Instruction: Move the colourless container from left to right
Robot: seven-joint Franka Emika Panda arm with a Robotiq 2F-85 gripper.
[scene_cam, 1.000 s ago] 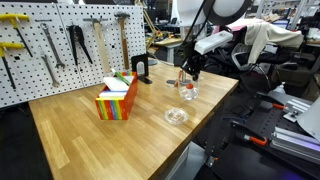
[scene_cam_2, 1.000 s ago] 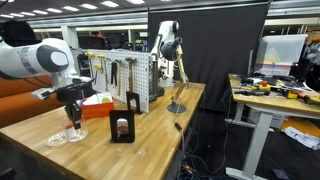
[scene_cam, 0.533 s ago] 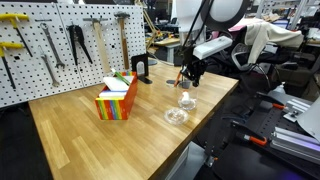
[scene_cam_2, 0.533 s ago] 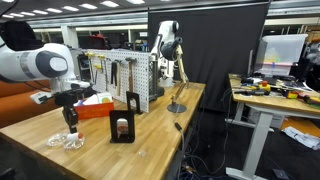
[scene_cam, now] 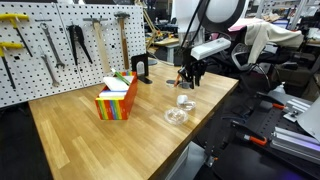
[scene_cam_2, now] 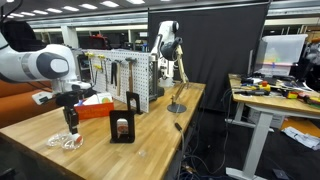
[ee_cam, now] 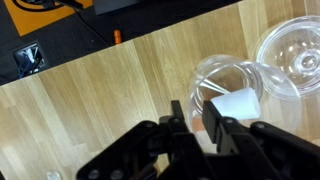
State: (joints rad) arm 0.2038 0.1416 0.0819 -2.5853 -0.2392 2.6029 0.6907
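Wooden bench [scene_cam: 85, 135] with a tool pegboard [scene_cam: 60, 45] behind. In an exterior view the gripper [scene_cam: 188, 80] hangs over the colourless container [scene_cam: 185, 100], not touching it. The container stands just beside a shallow clear dish [scene_cam: 176, 116], well apart from the striped box [scene_cam: 117, 100]. The fingers are partly open here. In an exterior view the gripper [scene_cam_2: 72, 126] is above a glassy blur, and I can't separate container from dish. Wrist view: fingers [ee_cam: 178, 120] slightly spread, nothing between them. The container [ee_cam: 222, 82] is clear and round with a pale piece inside, partly hidden by a finger. The dish [ee_cam: 295, 50] is cut off by the frame edge.
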